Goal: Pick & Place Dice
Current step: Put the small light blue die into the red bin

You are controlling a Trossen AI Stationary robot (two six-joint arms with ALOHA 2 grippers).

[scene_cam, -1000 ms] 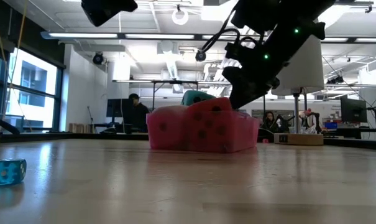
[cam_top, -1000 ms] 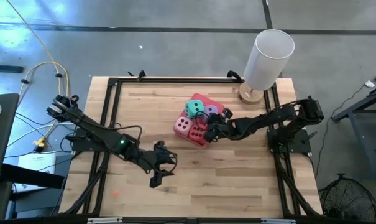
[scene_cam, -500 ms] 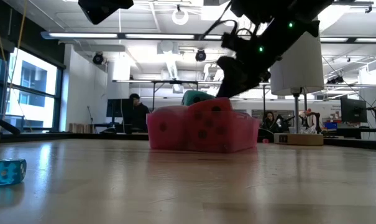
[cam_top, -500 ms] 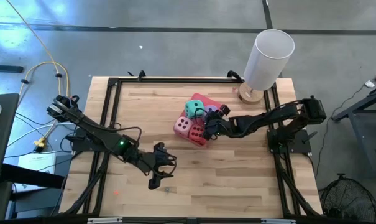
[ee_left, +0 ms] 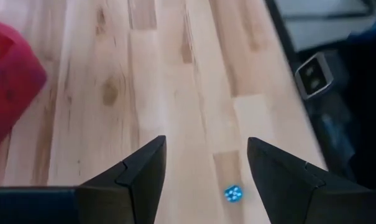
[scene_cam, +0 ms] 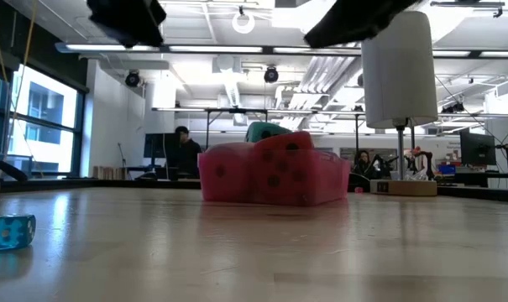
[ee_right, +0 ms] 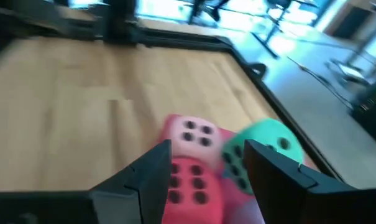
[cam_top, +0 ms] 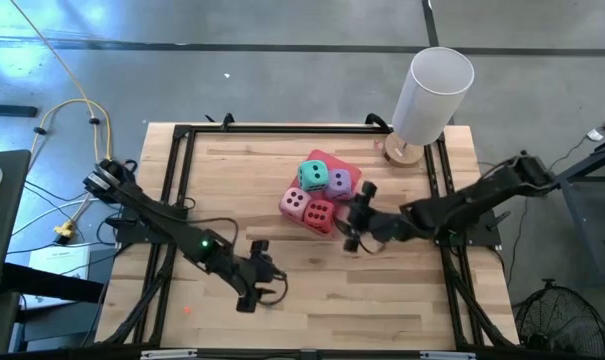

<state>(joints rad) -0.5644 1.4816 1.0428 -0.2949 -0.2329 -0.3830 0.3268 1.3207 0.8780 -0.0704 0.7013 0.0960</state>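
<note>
Four dice sit bunched mid-bench on the pink tray (cam_top: 348, 172): teal die (cam_top: 313, 176) and purple die (cam_top: 339, 181) behind, pale pink die (cam_top: 294, 203) and red die (cam_top: 319, 212) in front. The right tool (cam_top: 353, 216) hangs just beside the red die, fingers parted, gripping nothing. The left tool (cam_top: 254, 285) hovers near the front edge, likewise spread and empty. With the job not yet done, I'd lift the right arm straight clear so nothing brushes the pile. The left wrist camera catches a small blue die (ee_left: 232, 193) on the bench (cam_top: 232, 190), barely visible from overhead.
</note>
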